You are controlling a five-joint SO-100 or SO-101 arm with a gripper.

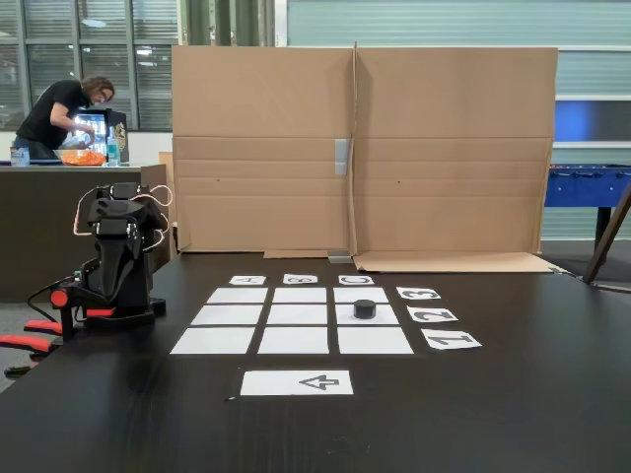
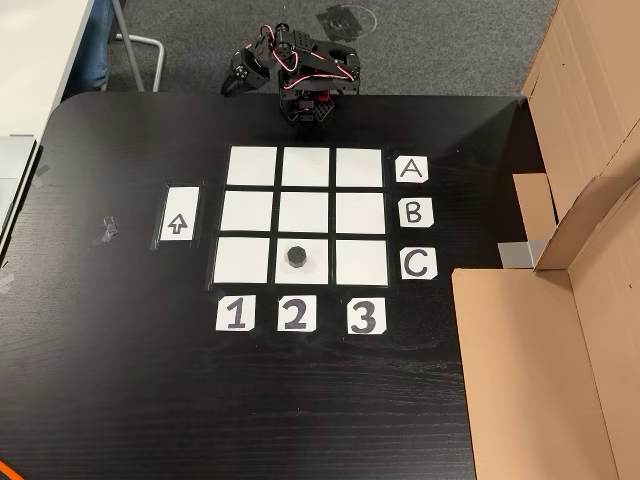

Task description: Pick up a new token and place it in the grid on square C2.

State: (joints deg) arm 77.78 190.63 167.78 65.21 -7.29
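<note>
The grid (image 2: 306, 212) of nine white paper cells lies in the middle of the black table, with A, B, C labels on one side and 1, 2, 3 on another. A small black token (image 2: 297, 257) sits flat on square C2 (image 2: 313, 273), a little left of the cell's middle. In the lower fixed view the same token (image 1: 365, 308) rests on the right column's middle cell (image 1: 386, 316). My arm (image 1: 118, 261) is folded up at the table's edge, far from the grid. Its gripper (image 2: 238, 80) is tucked in beside the base; its jaws are too dark to read.
A white sheet with an arrow (image 2: 179, 214) lies beside the grid. Cardboard walls (image 1: 360, 148) stand along the far table edge, and a flat cardboard panel (image 2: 525, 370) lies near the C label. A person (image 1: 59, 113) stands at a counter in the background.
</note>
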